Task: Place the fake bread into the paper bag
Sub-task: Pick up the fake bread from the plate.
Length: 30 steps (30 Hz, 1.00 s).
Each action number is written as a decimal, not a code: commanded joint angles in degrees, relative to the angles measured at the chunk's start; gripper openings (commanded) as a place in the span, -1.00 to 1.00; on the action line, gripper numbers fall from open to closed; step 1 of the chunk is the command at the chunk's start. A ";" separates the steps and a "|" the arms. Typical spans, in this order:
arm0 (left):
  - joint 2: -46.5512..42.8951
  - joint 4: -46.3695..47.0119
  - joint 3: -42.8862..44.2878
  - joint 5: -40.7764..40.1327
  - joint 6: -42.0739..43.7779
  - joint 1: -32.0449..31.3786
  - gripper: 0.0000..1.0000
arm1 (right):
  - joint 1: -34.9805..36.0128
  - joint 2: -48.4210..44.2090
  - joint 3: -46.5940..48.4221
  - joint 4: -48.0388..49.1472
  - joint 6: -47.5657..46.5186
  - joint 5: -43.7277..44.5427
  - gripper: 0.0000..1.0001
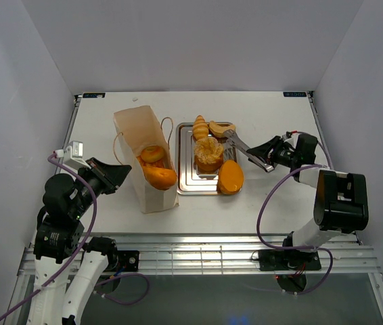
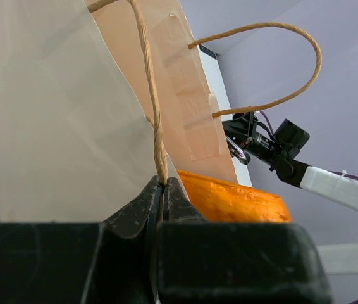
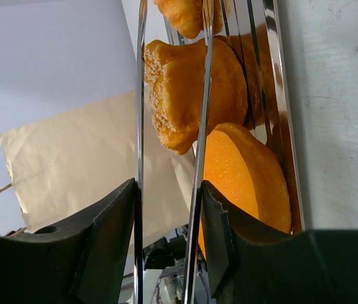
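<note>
Left tool [image 2: 164, 183] is pressed together on one cord handle [image 2: 155, 114] of the paper bag [image 1: 132, 135], which stands just left of the tray [image 1: 183, 184] with its mouth gaping upward. Some fake bread [image 1: 158, 169] already sits in the bag; several more pieces lie on the tray. Right tool [image 3: 169, 215], to the tray's right, clamps a pair of metal tongs [image 1: 241, 144], whose arms reach in over the tray's right side toward a seeded roll [image 3: 185, 95] (whether they touch it I cannot tell). As I judge the risks, glossy bread could squirt from the thin blades if squeezed off-centre. A piece catching the bag's rim on the way over could tip the bag away from the tray, or drag the cord out of the left tool's pinch.
</note>
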 commanded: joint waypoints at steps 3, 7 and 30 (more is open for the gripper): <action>0.52 1.15 -0.85 0.34 0.08 0.11 -1.00 | 0.57 0.38 -0.69 4.39 5.57 0.93 0.01; 0.61 1.59 -1.12 0.42 -0.10 0.11 -1.00 | 1.01 1.17 0.19 2.56 6.98 1.98 0.02; 0.26 1.68 -1.73 0.16 -0.10 0.02 -1.00 | 5.67 4.51 6.26 0.00 17.35 9.72 0.04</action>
